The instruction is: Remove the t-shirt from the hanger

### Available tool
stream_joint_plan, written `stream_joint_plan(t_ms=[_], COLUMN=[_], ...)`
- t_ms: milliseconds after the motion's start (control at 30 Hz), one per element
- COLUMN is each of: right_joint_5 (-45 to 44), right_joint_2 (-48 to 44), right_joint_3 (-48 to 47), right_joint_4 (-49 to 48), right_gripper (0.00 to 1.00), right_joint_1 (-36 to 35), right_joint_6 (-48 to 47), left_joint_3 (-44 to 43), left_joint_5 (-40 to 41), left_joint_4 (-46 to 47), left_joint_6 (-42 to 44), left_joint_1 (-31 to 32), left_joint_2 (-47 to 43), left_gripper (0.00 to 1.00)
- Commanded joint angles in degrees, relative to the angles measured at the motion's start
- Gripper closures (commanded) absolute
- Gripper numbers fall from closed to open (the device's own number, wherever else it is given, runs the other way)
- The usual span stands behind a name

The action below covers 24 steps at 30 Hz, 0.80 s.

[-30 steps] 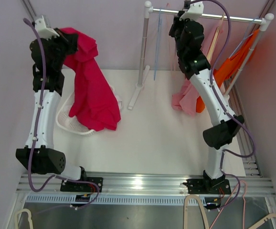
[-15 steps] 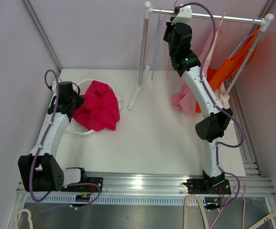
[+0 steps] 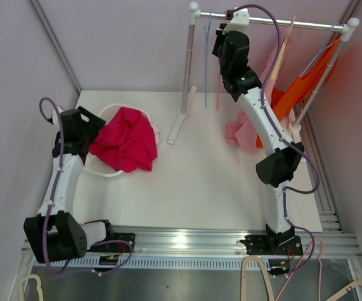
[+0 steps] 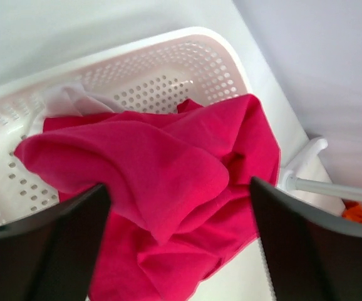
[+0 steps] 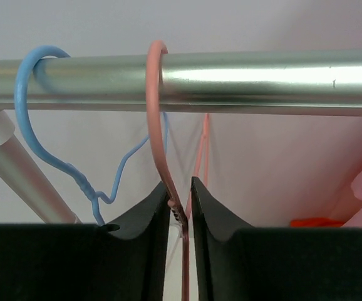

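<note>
Both signs say wrap-up: the red t-shirt (image 4: pixel 168 182) lies heaped in the white basket (image 4: pixel 187 56) under my wide-open, empty left claw (image 4: pixel 178 200), while my right claw (image 5: pixel 181 194) is opening around the bare pink hanger (image 5: pixel 158 113) hooked over the rail (image 5: pixel 262 78), so next I'd simply finish letting go.

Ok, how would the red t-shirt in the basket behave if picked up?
Probably floppy: the red t-shirt lies in soft folds, draping over the rim of the basket. Likely light for its size, since it looks like thin cloth. A single pinch would probably lift it as a trailing bunch.
</note>
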State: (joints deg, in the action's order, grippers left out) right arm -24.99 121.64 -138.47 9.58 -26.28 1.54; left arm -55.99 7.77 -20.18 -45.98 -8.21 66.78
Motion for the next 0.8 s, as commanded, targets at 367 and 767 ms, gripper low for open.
stream_joint_plan(t_ms=[367,767], right_joint_5=[-1.7,-5.2], right_joint_2=[-13.8,-24.7], right_joint_3=[2.7,8.0], right_joint_4=[6.7,27.6], right_gripper=[0.39,0.37], right_joint_1=[0.7,6.0], right_joint_6=[0.9,6.5], left_joint_3=[-21.8,-30.0], left_joint_5=[-3.1,0.8], left_joint_4=[-12.0,-29.0], left_joint_6=[9.1,9.2], left_joint_1=[-2.2,2.5], left_joint_2=[3.1,6.5], left_gripper=[0.0,0.0])
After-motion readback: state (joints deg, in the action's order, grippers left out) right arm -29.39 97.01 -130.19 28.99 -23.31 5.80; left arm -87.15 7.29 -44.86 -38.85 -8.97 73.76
